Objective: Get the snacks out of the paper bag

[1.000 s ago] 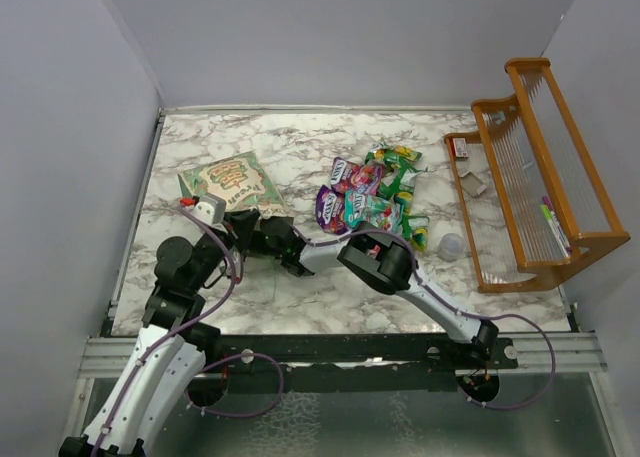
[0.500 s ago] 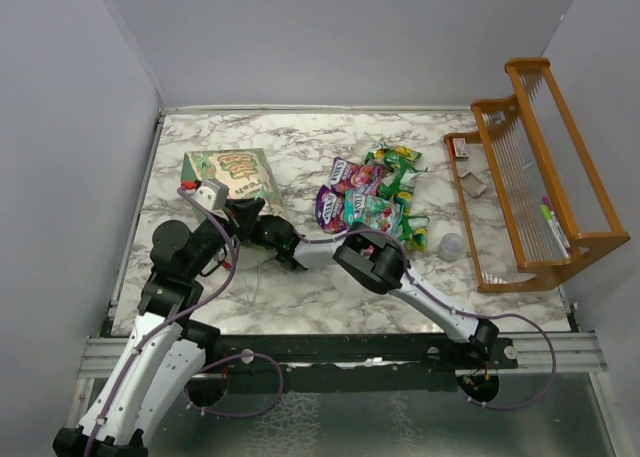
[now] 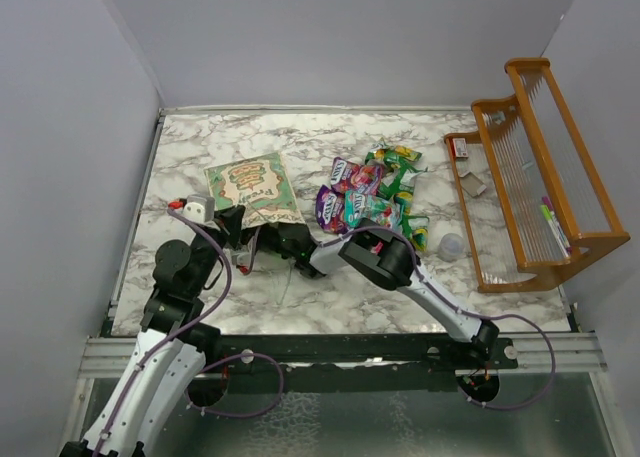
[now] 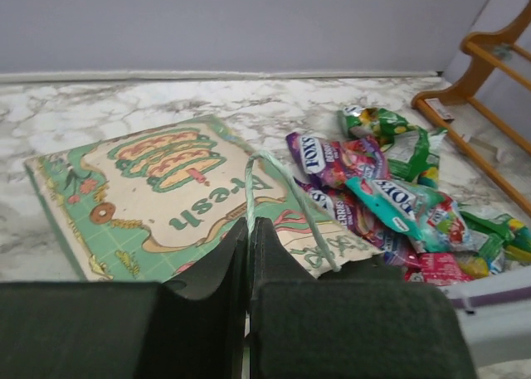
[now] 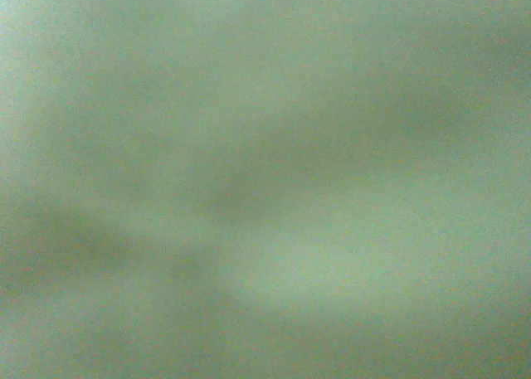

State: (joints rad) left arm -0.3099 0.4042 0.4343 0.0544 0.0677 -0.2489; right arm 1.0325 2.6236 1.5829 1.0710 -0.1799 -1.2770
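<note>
On the marble table [image 3: 300, 142] the paper bag [image 4: 158, 192] had swung round flat just ahead of the left gripper [image 4: 250, 226], pinched together on its green handle [image 4: 286, 188], with the snacks [image 4: 390, 201] piled to its right, so it was probably emptied; whether the right gripper [image 3: 281, 245] was apart or together I could not tell.

The paper bag [image 4: 158, 192] lies flat on the table [image 3: 300, 137] just ahead of the left jaws, and its handle loop [image 4: 286, 188] runs back in between them. The snack packets [image 4: 390, 192] are heaped ahead and right of those jaws, beside the bag. Farther right stands the wooden rack [image 3: 535, 177], with a small cup [image 3: 452, 245] between rack and heap. The right jaws sit at the bag's near edge.
</note>
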